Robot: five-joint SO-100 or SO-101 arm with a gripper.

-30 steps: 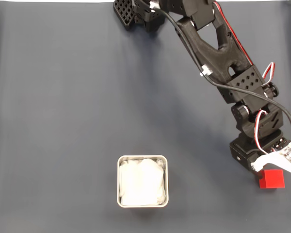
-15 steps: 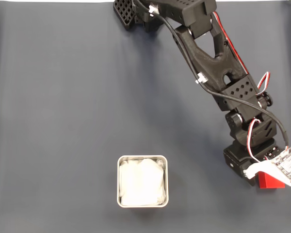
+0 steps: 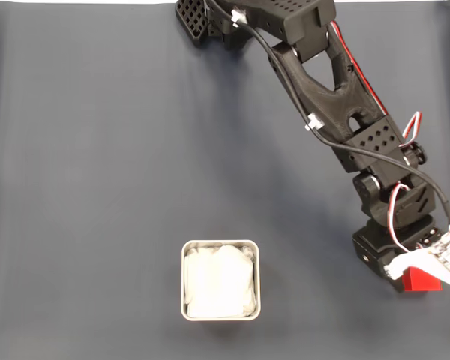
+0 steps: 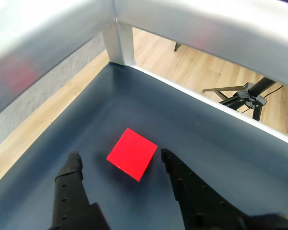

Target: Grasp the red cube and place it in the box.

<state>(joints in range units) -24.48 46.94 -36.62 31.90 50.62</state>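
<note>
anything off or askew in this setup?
Nothing damaged or spilled. The red cube sits turned cornerwise between the open claw fingers in the wrist view, not squared to them. The box sits flat and upright, its white lining crumpled.
</note>
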